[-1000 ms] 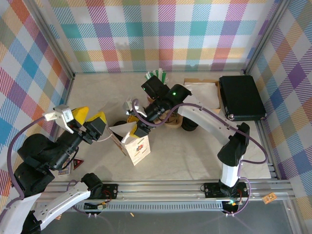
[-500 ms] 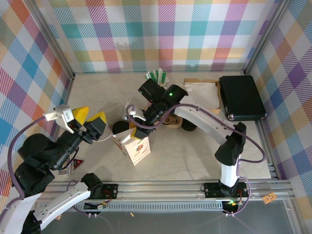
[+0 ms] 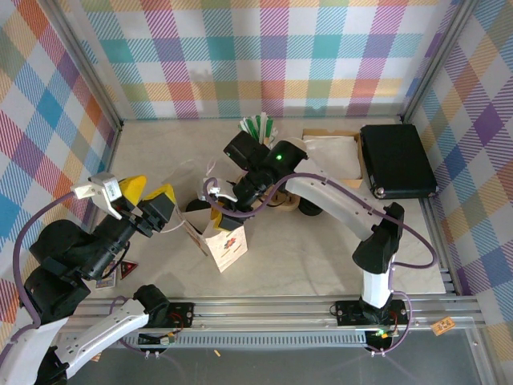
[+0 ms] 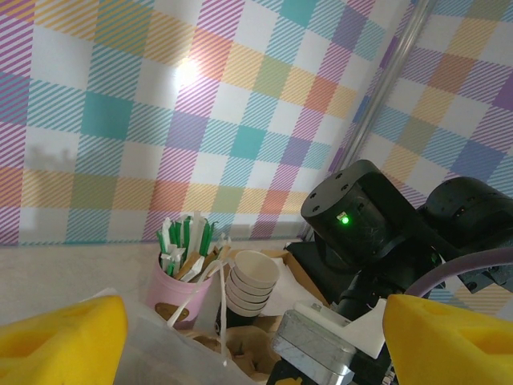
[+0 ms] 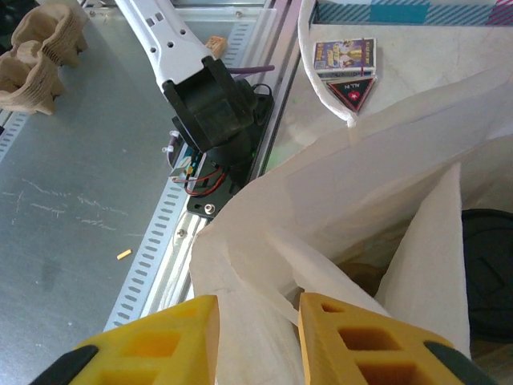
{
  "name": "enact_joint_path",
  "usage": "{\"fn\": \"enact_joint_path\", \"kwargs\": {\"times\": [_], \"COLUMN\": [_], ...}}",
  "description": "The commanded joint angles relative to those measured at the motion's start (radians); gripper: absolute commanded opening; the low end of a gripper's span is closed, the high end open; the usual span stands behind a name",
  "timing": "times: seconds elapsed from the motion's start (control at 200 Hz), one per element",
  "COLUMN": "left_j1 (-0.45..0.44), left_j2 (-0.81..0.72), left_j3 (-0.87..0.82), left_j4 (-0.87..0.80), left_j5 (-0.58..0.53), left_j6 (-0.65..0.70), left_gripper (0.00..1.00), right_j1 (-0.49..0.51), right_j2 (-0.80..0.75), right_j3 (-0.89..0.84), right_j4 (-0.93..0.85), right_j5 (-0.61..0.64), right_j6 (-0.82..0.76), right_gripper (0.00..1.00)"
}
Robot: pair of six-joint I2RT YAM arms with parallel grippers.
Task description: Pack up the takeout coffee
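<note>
From above, the takeout coffee [image 3: 194, 207] stands inside the paper bag [image 3: 228, 245]; the left wrist view shows the left jaws spread wide, released; the right wrist view shows the right jaws straddling the bag's rim, whether clenched I cannot tell.

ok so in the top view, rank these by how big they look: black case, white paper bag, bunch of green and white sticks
1. black rectangular hard case
2. white paper bag with a printed logo
3. bunch of green and white sticks, clearly smallest
No close calls.
</note>
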Motion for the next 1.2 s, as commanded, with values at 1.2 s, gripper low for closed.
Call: {"fn": "enact_joint_path", "kwargs": {"times": [1.2], "left_j1": [0.007], "left_j2": [0.761], "left_j3": [0.395], "left_j4": [0.179], "left_j5": [0.284], "left_j6": [0.156], "left_gripper": [0.78], "right_j1": [-0.674], "right_j2": [-0.289], "right_j3": [-0.158], "right_j4": [0.331], "right_j5": [0.590], "right_j6": [0.828], "right_gripper": [0.54]}}
